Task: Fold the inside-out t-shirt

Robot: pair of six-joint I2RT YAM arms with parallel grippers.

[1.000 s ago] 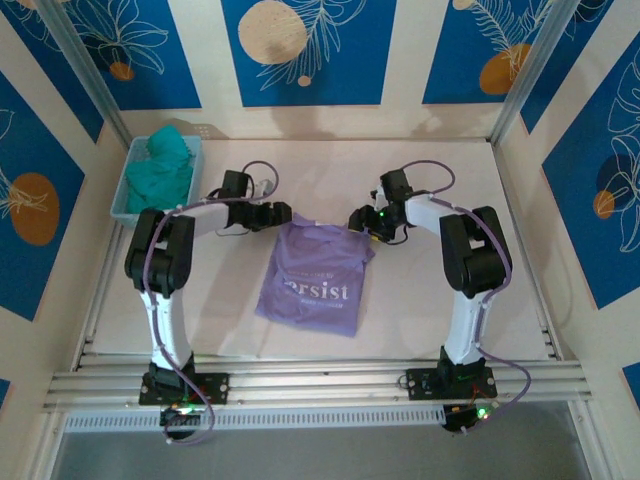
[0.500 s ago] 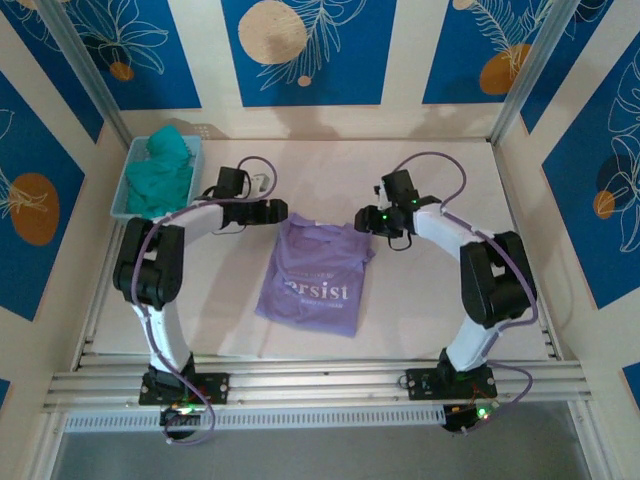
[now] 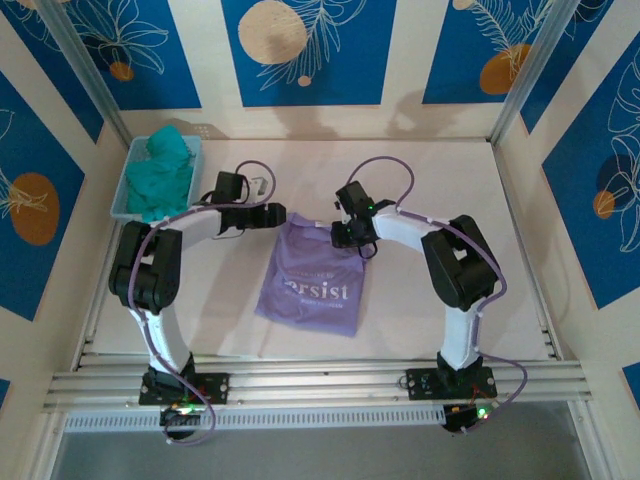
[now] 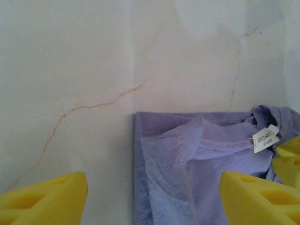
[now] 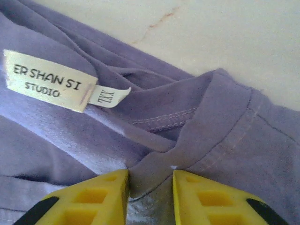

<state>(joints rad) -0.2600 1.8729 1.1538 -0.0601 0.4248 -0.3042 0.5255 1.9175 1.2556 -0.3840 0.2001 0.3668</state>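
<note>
Mid-counter (image 3: 450, 170), between the two arms: the inside-out t-shirt (image 3: 312, 282), lavender, lying as a flat, roughly folded packet, white lettering facing up, collar end towards the far wall.

At that collar end, down on the cloth: the right gripper (image 3: 346, 233). Seen from the right wrist, yellow fingers (image 5: 93, 199) close together with a fold of the neckband between them, still closing on the shirt. Just beside that fold, two sewn-in tags: a cream brand label (image 5: 49, 79) and a small size tag (image 5: 110, 96).

Just off the shirt's far left corner: the left gripper (image 3: 277, 213), released, jaws spread wide, holding nothing. Seen from the left wrist, bare veined counter under one finger, the shirt's edge under the other. Near that view's right edge, the yellow tips of the right gripper at the collar, close beside the brand label.

At the far left corner of the counter, well apart from the shirt: a pale blue tray (image 3: 120, 210) holding a crumpled teal garment (image 3: 160, 172).
</note>
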